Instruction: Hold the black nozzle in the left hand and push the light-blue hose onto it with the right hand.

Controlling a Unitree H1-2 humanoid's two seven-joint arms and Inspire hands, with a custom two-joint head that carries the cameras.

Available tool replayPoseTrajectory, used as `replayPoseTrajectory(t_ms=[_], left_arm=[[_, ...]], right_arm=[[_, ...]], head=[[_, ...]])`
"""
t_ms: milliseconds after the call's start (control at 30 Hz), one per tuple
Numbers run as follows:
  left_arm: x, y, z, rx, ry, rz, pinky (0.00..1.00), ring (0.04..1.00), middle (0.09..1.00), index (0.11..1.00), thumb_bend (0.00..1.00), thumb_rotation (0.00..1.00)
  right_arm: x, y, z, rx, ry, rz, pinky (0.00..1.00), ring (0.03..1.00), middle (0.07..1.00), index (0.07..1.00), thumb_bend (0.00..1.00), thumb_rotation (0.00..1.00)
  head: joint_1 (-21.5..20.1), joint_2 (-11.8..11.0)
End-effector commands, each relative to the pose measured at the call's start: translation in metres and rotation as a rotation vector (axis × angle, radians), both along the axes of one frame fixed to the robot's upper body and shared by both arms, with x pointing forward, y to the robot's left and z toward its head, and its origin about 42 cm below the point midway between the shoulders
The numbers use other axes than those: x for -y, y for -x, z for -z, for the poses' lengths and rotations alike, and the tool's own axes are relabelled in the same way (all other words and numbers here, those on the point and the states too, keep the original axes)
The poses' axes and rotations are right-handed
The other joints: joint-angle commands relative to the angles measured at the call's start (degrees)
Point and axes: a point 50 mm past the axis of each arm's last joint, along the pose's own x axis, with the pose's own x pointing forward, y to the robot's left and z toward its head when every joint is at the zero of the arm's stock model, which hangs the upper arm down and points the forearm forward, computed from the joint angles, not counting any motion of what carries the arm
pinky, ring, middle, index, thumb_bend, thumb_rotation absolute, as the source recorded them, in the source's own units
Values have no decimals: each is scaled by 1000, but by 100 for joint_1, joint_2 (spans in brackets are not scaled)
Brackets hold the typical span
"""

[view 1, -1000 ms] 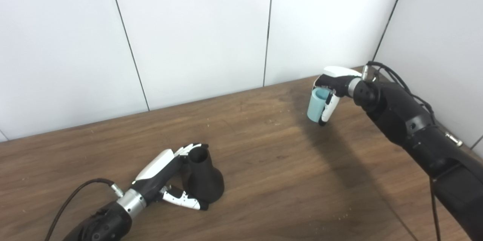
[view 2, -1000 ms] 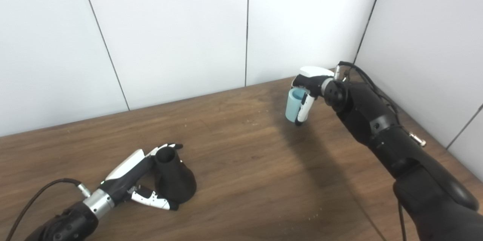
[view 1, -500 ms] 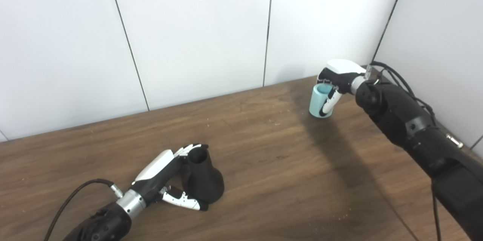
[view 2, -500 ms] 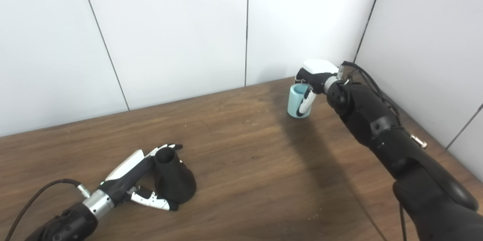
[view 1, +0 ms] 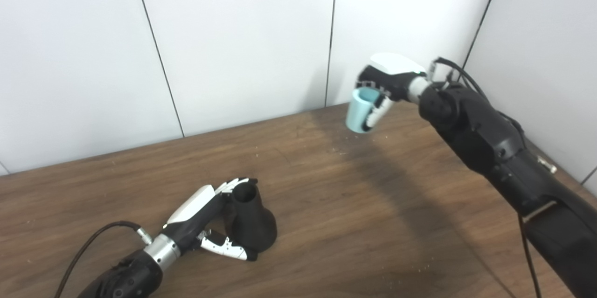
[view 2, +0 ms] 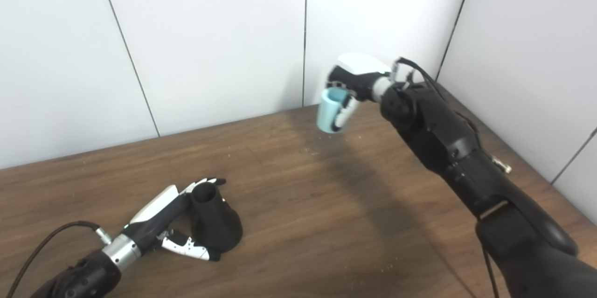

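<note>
The black nozzle (view 1: 252,223) stands upright on the wooden table (view 1: 354,204) at the lower left, its narrow open neck pointing up. My left hand (view 1: 205,223) is wrapped around it, fingers behind the neck and thumb along the base. The light-blue hose (view 1: 360,111), a short tube with its open end up, hangs in the air above the table's far edge. My right hand (view 1: 385,86) is shut on it, well to the right of and above the nozzle.
White wall panels (view 1: 233,32) close off the back and the right side of the table. A black cable (view 1: 93,242) trails from my left wrist. Small crumbs dot the wood.
My right hand has lifted the hose off the table at the far right and carried it up and to the left. The left hand and nozzle have not moved.
</note>
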Motion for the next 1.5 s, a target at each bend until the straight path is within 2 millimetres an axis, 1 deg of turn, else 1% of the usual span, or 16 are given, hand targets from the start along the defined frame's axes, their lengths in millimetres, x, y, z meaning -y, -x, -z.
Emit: replayPoseTrajectory(t_ms=[0,100,267,467,567,667,867,967,1033,1267,1300,1467], left_arm=[[-21,49,86,-265,-322,72,1000,1000,941,480,524,63],[-18,46,84,-267,-323,68,1000,1000,941,480,524,63],[-14,44,84,-272,-330,58,1000,1000,942,480,524,63],[-7,43,83,-271,-331,57,1000,1000,942,480,524,62],[-3,43,80,-266,-328,62,1000,1000,943,480,524,63],[0,42,78,-261,-326,67,1000,1000,942,480,524,64],[11,41,73,-263,-322,64,1000,1000,942,480,524,64],[14,42,71,-266,-323,61,1000,1000,941,480,524,64],[17,41,71,-272,-325,57,1000,1000,943,480,524,64],[25,39,67,-277,-343,46,1000,1000,952,480,524,64],[27,38,67,-278,-346,45,1000,1000,953,480,524,64],[32,38,65,-275,-354,43,1000,1000,957,481,524,64]], right_arm=[[-19,2,-75,138,-52,-77,398,473,475,456,503,0],[-44,9,-90,119,-117,-137,394,477,476,458,503,0],[-76,24,-104,88,-186,-223,388,472,477,461,503,0],[-109,41,-115,54,-219,-342,387,471,481,462,503,0],[-120,48,-119,39,-206,-393,392,470,481,462,504,0],[-127,54,-124,20,-189,-437,395,468,481,462,504,0],[-138,69,-136,-11,-141,-528,383,467,498,468,503,0],[-141,74,-138,-21,-128,-553,387,464,488,463,504,0],[-142,77,-140,-27,-120,-572,386,464,486,463,504,0],[-150,87,-144,-32,-86,-641,385,462,482,468,504,0],[-150,88,-145,-33,-82,-652,387,462,481,468,504,0],[-152,89,-144,-38,-95,-692,394,462,481,466,504,0]], head=[[10,17],[163,41],[344,66],[580,142],[728,192],[867,248],[1306,440],[1335,450],[1538,516],[1694,587],[1784,637],[1860,678]])
